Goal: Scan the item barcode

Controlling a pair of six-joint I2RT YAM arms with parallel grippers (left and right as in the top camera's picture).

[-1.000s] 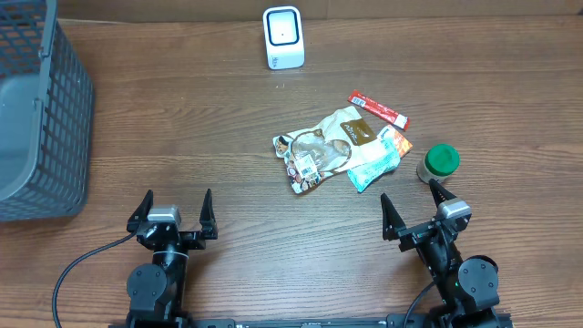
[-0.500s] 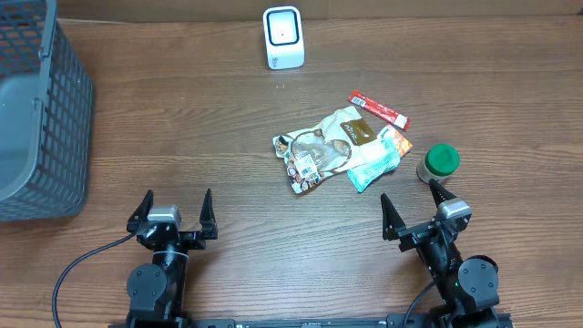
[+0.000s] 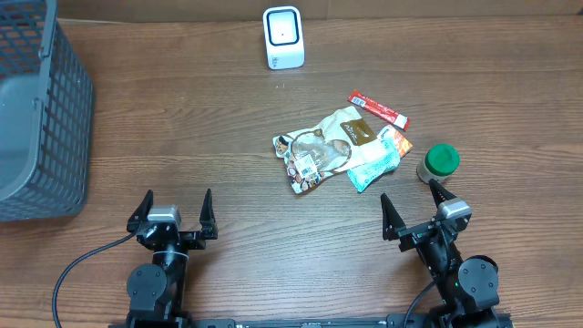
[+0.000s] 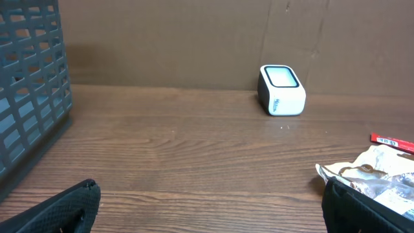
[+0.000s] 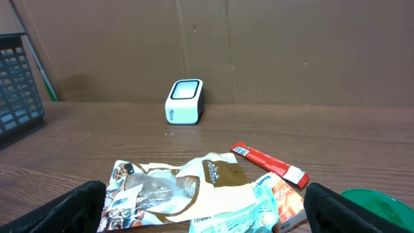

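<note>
Centre frame: foil pouch [image 3: 321,148], judged light, limp and slippery; I would pinch its free left edge. My left fingers [image 3: 208,206] and right fingers [image 3: 387,215] stand spread, empty.

- I get soft, even light on the table [image 3: 182,109] in the overhead view, moderately bright, with no hard hotspots on the wood.
- Shadows are short and faint. A small one hugs the scanner [image 3: 283,38], and a darker band runs along the foot of the basket [image 3: 55,109].
- The glossy pouch [image 3: 323,146] gives off small white glints.
- The basket leans outward at the left edge, so I read some wide-angle stretch there.
- In the left wrist view, the left fingers [image 4: 58,210] are dark, blurred silhouettes, while the scanner is sharper.
- The right fingers [image 5: 71,207] look just as soft, and the cardboard wall [image 5: 291,52] behind is dim.
- All 3 views are slightly soft, with no motion blur.
</note>
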